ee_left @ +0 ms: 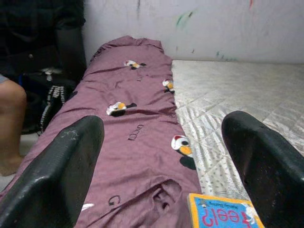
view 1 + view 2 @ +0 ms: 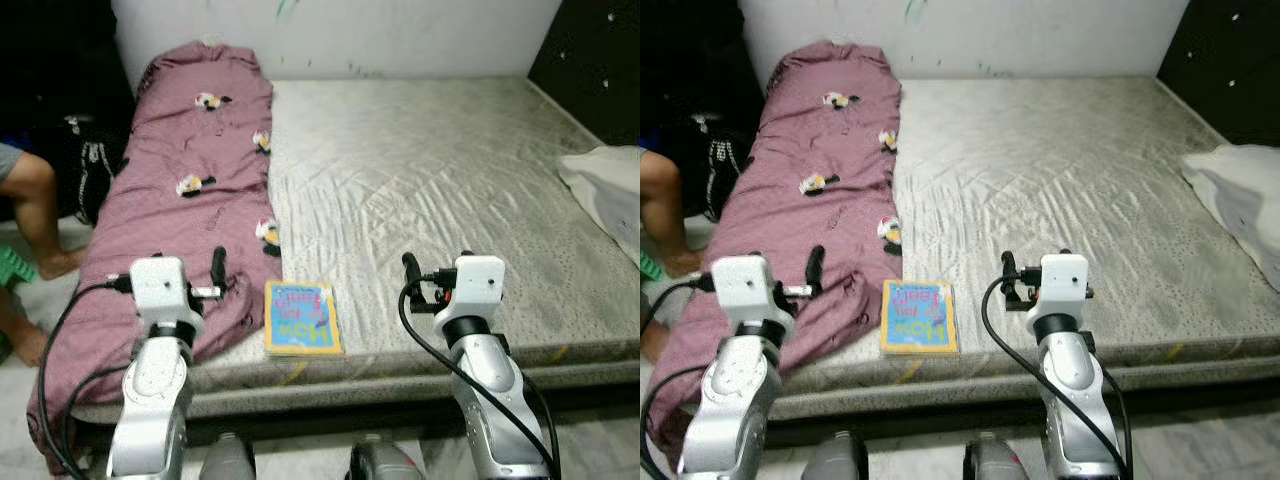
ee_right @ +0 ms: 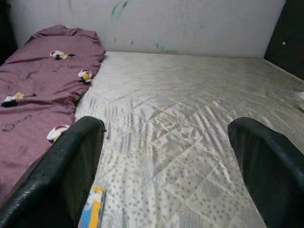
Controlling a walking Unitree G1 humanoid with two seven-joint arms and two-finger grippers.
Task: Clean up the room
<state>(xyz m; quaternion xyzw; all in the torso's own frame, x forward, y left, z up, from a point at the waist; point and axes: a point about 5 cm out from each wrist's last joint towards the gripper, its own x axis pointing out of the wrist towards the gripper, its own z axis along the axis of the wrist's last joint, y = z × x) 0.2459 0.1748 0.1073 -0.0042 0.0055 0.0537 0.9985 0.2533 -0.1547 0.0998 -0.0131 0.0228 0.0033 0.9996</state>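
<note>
We stand at the near edge of a bed (image 2: 430,180) whose silver-grey mattress runs away from us to a white wall. A mauve quilt (image 2: 190,190) printed with small cartoon figures lies along the bed's left edge from the far corner to the near one, and its near end spills over the side toward the floor. A thin children's book (image 2: 301,318) with a blue and yellow cover lies flat at the near edge of the mattress, just beside the quilt's inner hem.

Our left claw (image 1: 164,161) is raised over the near end of the quilt with its fingers (image 1: 57,175) spread wide and nothing between them; the book lies just to its right, with one corner showing low between the fingers in the left wrist view. Our right claw (image 3: 171,166) hovers over the bare mattress close to the near edge, also spread wide and empty. The book lies to its left, so it sits between the two claws, nearer the left one.

At the bed's right edge lies a white, crumpled thing (image 2: 610,195), possibly a pillow or a bag, though we cannot tell which. Beyond the left edge we see a person's bare leg (image 2: 40,215) on the floor, beside a dark bag (image 2: 85,165).
</note>
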